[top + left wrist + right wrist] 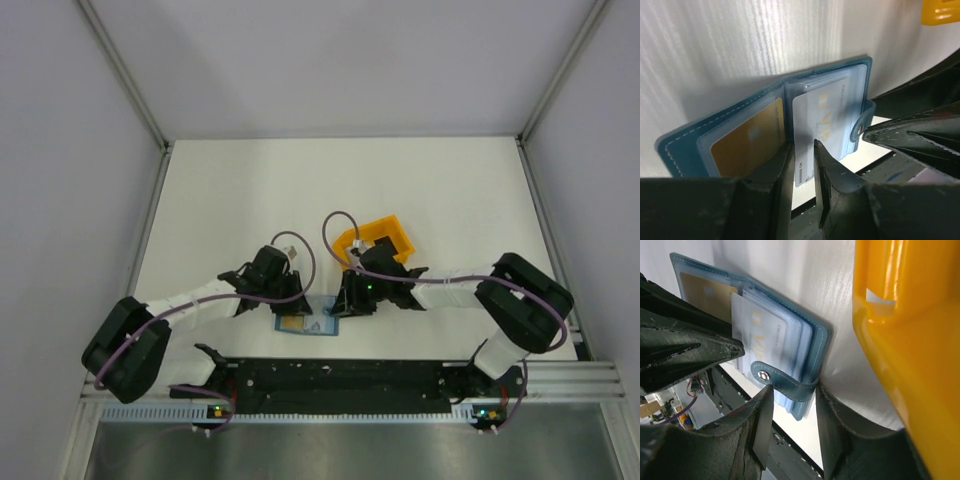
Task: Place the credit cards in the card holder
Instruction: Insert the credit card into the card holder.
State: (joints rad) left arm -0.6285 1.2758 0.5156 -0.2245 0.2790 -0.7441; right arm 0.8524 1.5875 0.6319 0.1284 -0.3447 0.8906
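The card holder (305, 325) lay open by the table's near edge between your 2 arms, with 1 gold card (745, 145) pocketed on the left and 1 pale card (822, 115) only part-way into the right sleeve. Your left gripper (804, 145) stood narrowly parted over the pale card's protruding end. Your right gripper (795, 390) straddled the clasp strap (785, 382), grip unclear. A skewed push risked buckling the card or skating the holder off the edge.

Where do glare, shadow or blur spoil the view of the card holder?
Left wrist: streaky glare on the table; the card holder is sharp and casts a soft shadow. Right wrist: the orange tray is very bright; the holder is clear. Top external: the holder is tiny and partly covered.
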